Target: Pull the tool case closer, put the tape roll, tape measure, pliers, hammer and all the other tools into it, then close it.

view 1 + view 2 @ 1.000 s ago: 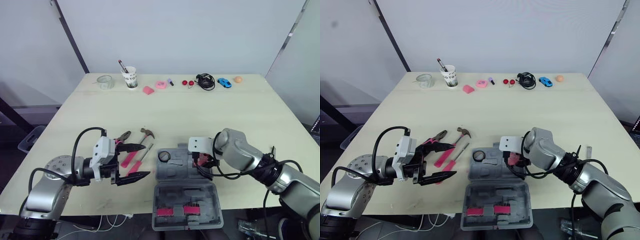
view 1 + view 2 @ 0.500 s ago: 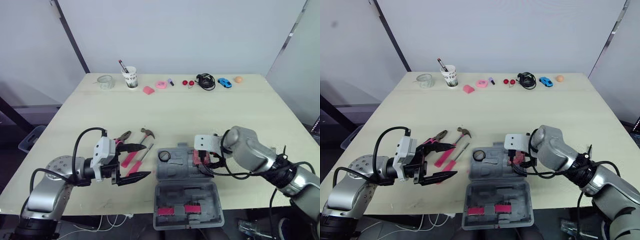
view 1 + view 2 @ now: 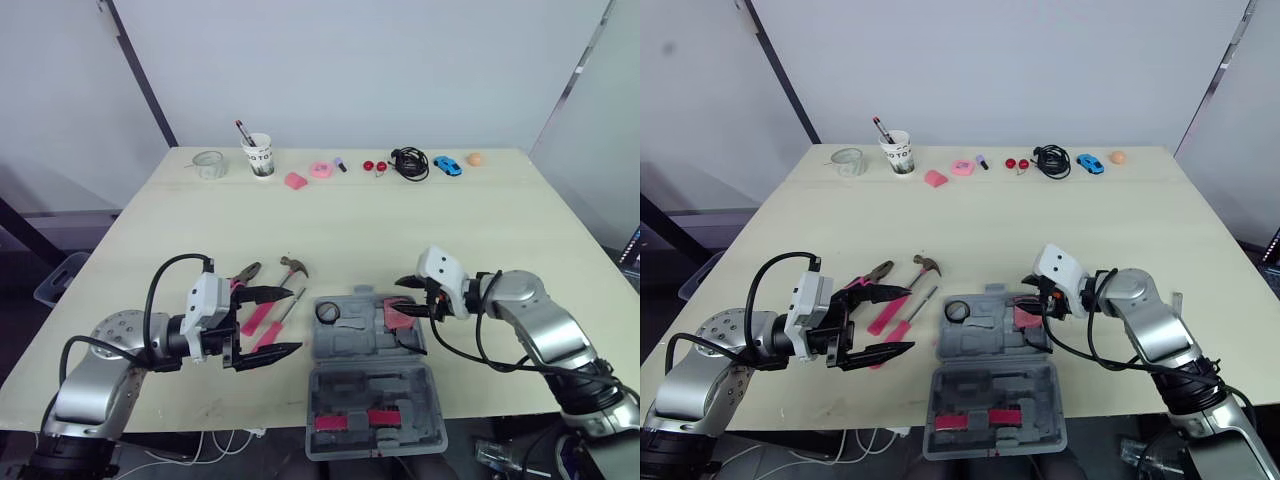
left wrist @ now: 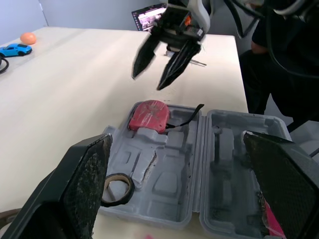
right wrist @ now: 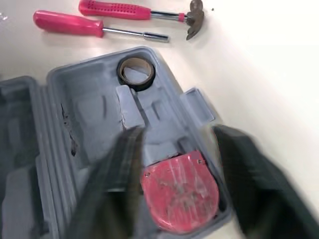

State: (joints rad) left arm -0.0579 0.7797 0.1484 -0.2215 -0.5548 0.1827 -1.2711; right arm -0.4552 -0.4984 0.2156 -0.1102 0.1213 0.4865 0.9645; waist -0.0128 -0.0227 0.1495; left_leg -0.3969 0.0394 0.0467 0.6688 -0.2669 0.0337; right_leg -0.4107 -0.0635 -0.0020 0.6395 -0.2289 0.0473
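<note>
Left wrist view gives you the right gripper (image 4: 148,80) partly open and empty, just above the red tape measure (image 4: 148,114), which lies in an end pocket of the tool case (image 4: 164,184). The tape roll (image 4: 117,189) sits at the case's other end. Your left gripper (image 3: 290,320), spread and also empty, hangs beside the case near the pliers (image 3: 247,272), hammer (image 5: 144,12) and screwdriver (image 5: 89,27) lying outside it.

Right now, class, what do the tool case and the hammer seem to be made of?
Tool case: matt grey moulded plastic, judging by its shaped recesses. Hammer: dull metal head and shaft, probably steel; pink handle, plastic or rubber, hard to tell.
</note>
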